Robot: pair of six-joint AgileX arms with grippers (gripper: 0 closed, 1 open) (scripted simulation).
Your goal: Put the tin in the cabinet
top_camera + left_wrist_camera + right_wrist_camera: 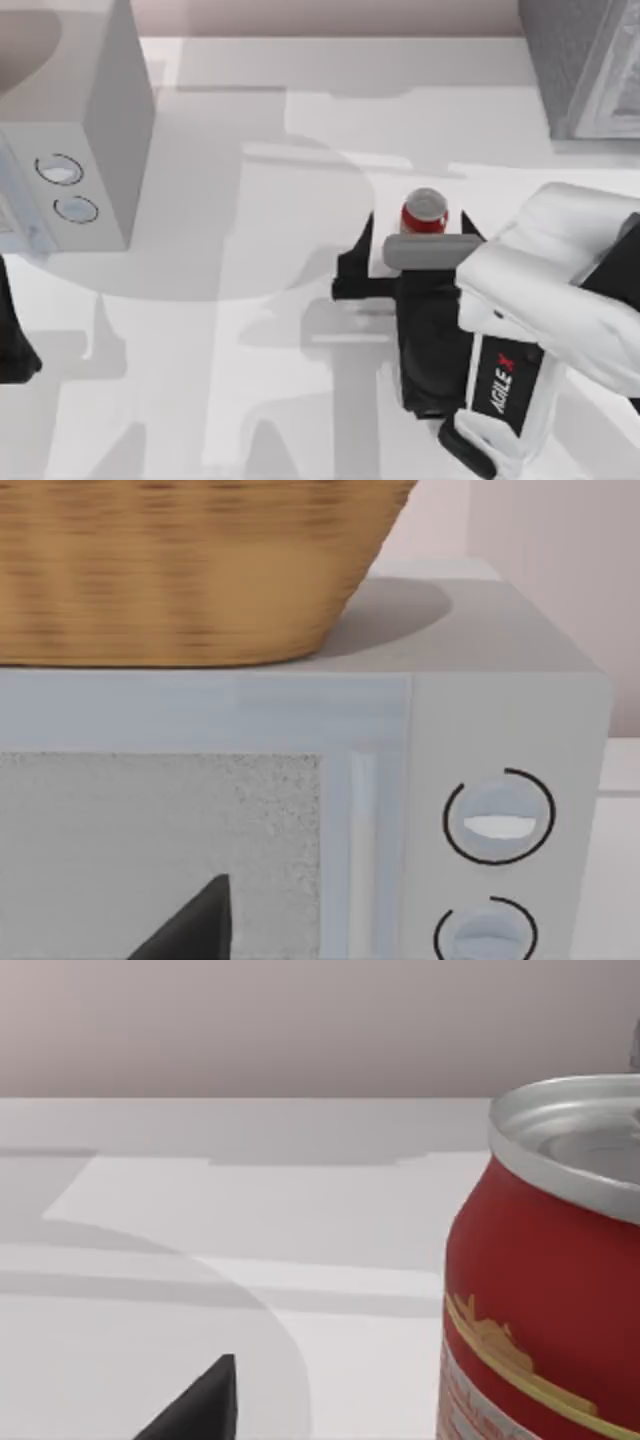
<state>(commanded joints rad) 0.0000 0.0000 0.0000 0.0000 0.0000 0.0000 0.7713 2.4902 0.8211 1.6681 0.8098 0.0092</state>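
One tin (424, 212), upright on the white table (250, 380), right of centre, between the spread black fingers (352, 272) of the right gripper (418, 225), untouched by them. Farther right, cabinet (585, 65) at the back corner. Left gripper (15, 345) at the left edge, fingers impossible to judge.

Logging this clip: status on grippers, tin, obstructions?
Right gripper open around small red cylindrical tin, mid-table, upright. Left gripper parked at table's left edge. Dark grey speckled cabinet far right; path between looks unobstructed.
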